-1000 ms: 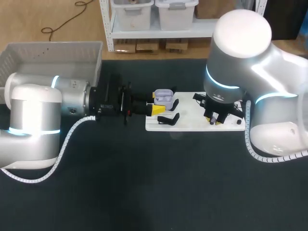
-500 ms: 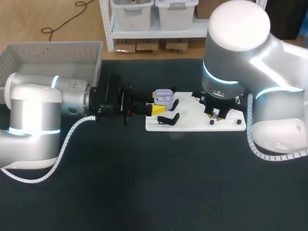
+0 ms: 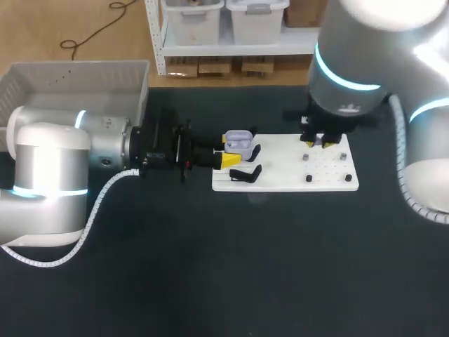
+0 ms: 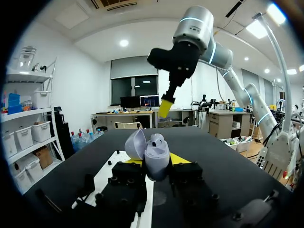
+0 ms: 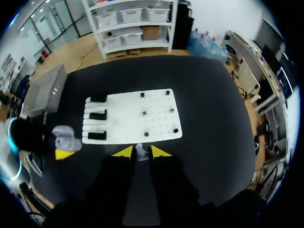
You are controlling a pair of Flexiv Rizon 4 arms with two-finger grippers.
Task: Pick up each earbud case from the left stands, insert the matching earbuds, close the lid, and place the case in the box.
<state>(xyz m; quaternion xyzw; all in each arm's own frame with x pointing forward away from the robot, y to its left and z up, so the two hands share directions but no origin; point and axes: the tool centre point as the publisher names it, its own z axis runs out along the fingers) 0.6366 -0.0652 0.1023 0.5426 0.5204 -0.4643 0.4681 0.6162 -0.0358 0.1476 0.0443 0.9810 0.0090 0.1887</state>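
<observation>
Plastic, smooth and pale lavender, makes up the case (image 3: 239,142), a rounded egg-like shell with its domed lid hinged open. It sits off the table, at the near-left edge of the board, pinched from two sides between the yellow tips of the left gripper (image 3: 226,150). In the left wrist view the case (image 4: 155,153) stands upright between those tips, its lid tipped to one side and a rounded pale form showing in the open top.

The board (image 3: 295,184) is a flat white rectangle lying on the table (image 3: 210,267), whose surface is matte and dark. Small dark pegs (image 3: 309,178) dot its right half, and curved black stands (image 3: 245,174) line its left edge, just beside the held case.

The right gripper (image 3: 320,142) hangs above the far edge of the board, well apart from the case. In the right wrist view its jaws are drawn close on a small pale earbud (image 5: 139,150), which sits between the yellow tips; the board lies below and ahead of it. From the left wrist camera the right arm rises beyond the case with one yellow tip pointing down.

The box (image 3: 70,77), a light grey plastic bin with ribbed walls, rests at the table's far left corner, behind the left arm, whose bulk covers its near side.
</observation>
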